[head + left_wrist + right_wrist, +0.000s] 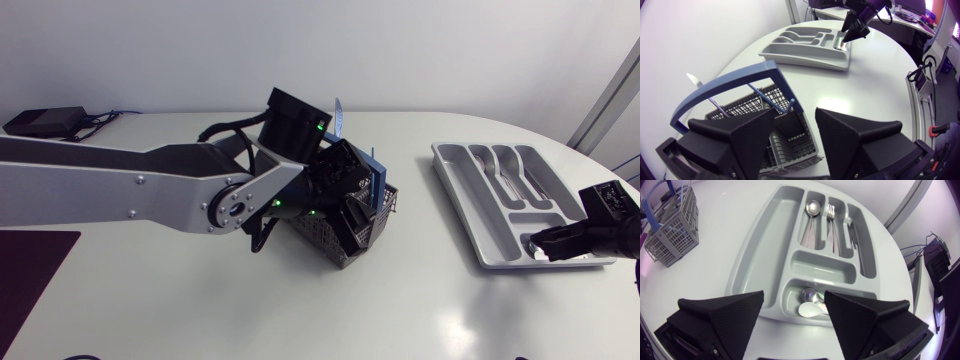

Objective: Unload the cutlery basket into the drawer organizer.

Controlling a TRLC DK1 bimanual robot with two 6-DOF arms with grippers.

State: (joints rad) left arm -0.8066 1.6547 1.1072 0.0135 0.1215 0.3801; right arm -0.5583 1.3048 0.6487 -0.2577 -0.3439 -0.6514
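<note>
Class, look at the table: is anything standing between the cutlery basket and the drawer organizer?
Nothing visible. Bare table lies between the cutlery basket and the drawer organizer; the right gripper hovers open over the organizer's small end compartment.

This looks like a robotics lab. A left arm (120, 185) and a right arm (608, 218) stand at a white table (300, 310), with a black box (45, 122) and cables (105, 118) on it.

Matt grey plastic organizer (765, 250); shiny metal spoon (813, 207); grey plastic lattice basket (670, 237); smooth white table (420, 290).
</note>
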